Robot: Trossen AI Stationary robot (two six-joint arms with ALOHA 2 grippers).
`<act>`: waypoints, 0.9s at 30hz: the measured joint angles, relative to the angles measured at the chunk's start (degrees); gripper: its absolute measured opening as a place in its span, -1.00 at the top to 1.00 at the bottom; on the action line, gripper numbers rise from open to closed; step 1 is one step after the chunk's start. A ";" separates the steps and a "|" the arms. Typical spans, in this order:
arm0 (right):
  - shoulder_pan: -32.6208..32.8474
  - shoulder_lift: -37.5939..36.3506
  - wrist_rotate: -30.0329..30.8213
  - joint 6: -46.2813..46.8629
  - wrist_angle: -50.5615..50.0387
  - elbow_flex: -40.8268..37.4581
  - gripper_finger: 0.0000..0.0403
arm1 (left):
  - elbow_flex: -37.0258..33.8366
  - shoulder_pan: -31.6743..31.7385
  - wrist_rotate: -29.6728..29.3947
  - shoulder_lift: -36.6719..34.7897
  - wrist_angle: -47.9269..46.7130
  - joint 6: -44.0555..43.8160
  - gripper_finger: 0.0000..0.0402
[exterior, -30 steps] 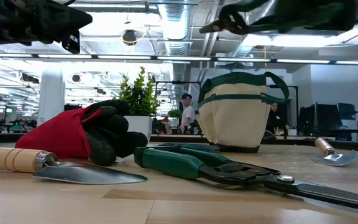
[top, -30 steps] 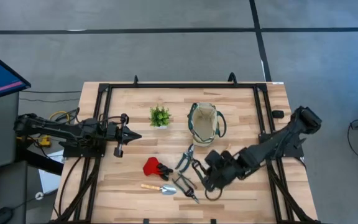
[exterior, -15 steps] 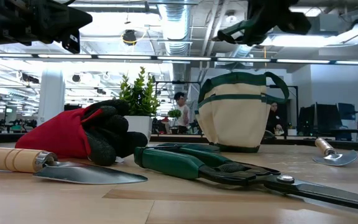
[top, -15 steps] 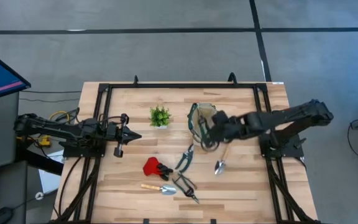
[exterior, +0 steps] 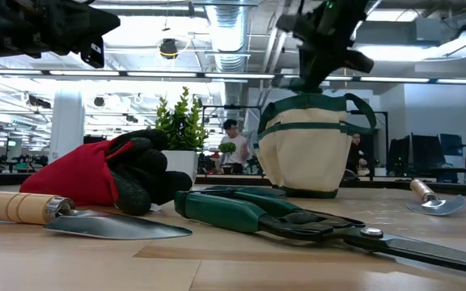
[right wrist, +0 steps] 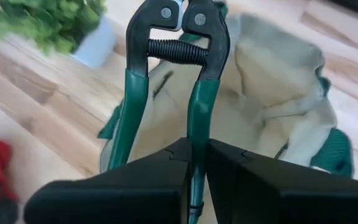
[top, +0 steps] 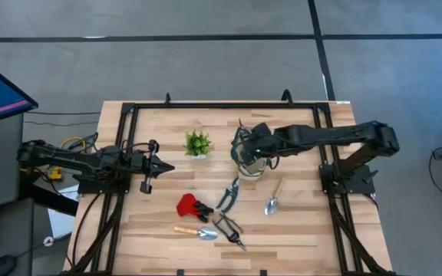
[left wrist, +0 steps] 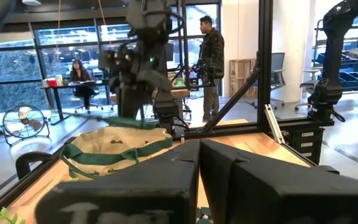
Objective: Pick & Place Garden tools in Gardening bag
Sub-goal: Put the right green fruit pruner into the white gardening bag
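Your wooden tabletop (top: 152, 222) carries everything. The gardening bag (top: 250, 152) stands upright toward the far side, its mouth open upward, with the small potted plant (top: 197, 142) beside it on the left.

Your right arm reaches in from the right side, and its claw (top: 257, 144) hangs directly over the bag's opening. In the right wrist view the claw (right wrist: 194, 158) is pinched on one green handle of a pair of green-handled pruners (right wrist: 169, 74), which point ahead of the fingers toward the bag's pale canvas interior (right wrist: 272, 93); the spring between the two handles shows plainly. From the low view, the claw (exterior: 324, 36) and its load sit just above the bag (exterior: 310, 145).

Your left arm waits over the tabletop's left edge, well apart from the tools; its claw (top: 153, 165) has its fingers pressed together, as the left wrist view shows.

Still lying on the tabletop in front of the bag — a pair of grey pruners (top: 228, 193), a red-and-black glove (top: 192, 205), green-handled shears (top: 229, 229) at the near edge, a wooden-handled trowel (top: 195, 231) left of those, and a second wooden-handled trowel (top: 272, 198) on the right. The shears (exterior: 298, 218) lie nearest the low camera.
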 joint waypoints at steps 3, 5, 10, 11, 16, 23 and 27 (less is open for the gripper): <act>-0.32 2.53 -0.97 -0.02 -0.39 -0.01 0.92 | 0.00 -0.01 0.09 0.00 0.03 0.00 0.99; -0.33 3.67 -2.20 -0.02 -1.09 -0.01 0.92 | 0.00 -0.01 0.07 0.00 0.14 -0.03 0.99; -0.27 5.56 -2.71 2.98 -5.72 0.01 0.92 | 0.00 0.00 0.07 0.00 0.23 -0.11 0.99; -0.27 5.60 -2.74 4.05 -6.95 0.01 0.92 | 0.00 -0.01 0.07 0.00 0.24 -0.11 0.99; -0.32 5.54 -2.95 7.11 -10.09 0.00 0.92 | 0.00 0.00 0.01 0.00 0.31 -0.11 0.99; -0.21 5.10 -5.94 7.54 -9.85 0.01 0.92 | 0.00 0.00 -0.19 0.00 0.39 -0.11 0.99; -0.38 5.10 -6.31 7.97 -9.83 0.01 0.92 | 0.00 0.01 -0.19 0.00 0.39 -0.11 0.99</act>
